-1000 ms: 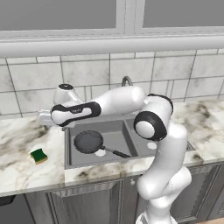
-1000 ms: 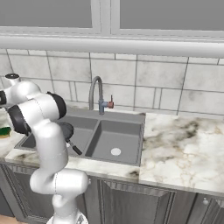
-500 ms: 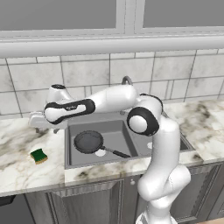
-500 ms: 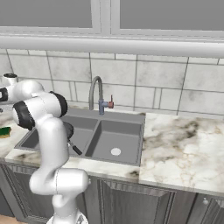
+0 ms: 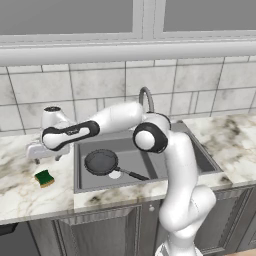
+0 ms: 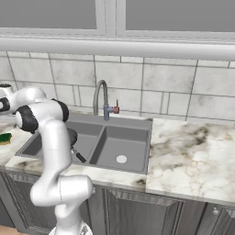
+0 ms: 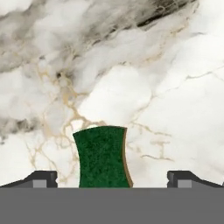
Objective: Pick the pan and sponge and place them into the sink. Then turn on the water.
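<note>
Hovering over the marble counter (image 5: 20, 195) left of the sink (image 5: 150, 165), with the gripper (image 7: 112, 177) spread wide and holding nothing. Looking straight down at the sponge (image 7: 103, 156), lying flat on the counter between the two fingertips (image 7: 41, 178). Pan (image 5: 102, 162) already sitting in the left basin.

Risking, most likely, a descent slightly off centre: landing one finger on the green top, tipping or shoving the sponge along the smooth stone. Closing too high, skimming over the soft top without gripping. Squeezing only a corner, dropping it on the rim on the way. Faucet (image 6: 102, 98) waiting untouched.
</note>
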You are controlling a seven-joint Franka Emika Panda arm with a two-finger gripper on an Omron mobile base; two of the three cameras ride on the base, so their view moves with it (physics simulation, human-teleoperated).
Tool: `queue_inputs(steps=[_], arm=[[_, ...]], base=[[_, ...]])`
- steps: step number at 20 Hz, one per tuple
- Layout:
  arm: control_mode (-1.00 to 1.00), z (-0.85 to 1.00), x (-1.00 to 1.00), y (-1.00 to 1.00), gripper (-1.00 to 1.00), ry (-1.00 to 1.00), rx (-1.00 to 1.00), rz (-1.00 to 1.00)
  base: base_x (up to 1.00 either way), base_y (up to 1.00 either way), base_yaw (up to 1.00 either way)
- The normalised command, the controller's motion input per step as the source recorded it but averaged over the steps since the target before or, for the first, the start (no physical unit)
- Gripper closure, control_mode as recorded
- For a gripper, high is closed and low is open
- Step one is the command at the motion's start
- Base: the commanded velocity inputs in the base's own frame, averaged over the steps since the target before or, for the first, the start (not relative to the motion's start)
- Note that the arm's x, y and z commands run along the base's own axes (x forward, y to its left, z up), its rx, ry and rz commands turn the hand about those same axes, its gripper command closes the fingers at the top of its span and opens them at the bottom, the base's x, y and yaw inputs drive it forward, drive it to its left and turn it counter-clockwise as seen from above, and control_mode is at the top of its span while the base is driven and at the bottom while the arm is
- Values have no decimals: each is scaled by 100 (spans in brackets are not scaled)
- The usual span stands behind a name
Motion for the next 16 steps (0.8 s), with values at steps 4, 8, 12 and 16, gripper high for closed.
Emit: queue_inputs(steps=[4,8,12,16], arm=[[-100,-37,0,23,-100,0,-14,12],[-100,-23,-1,23,-100,0,-8,10],[-100,-20,-9,22,-100,0,-4,10],[-100,-27,-20,7,-100,0,-9,9]], base=[[0,0,0],[0,0,0],[0,0,0],[0,0,0]])
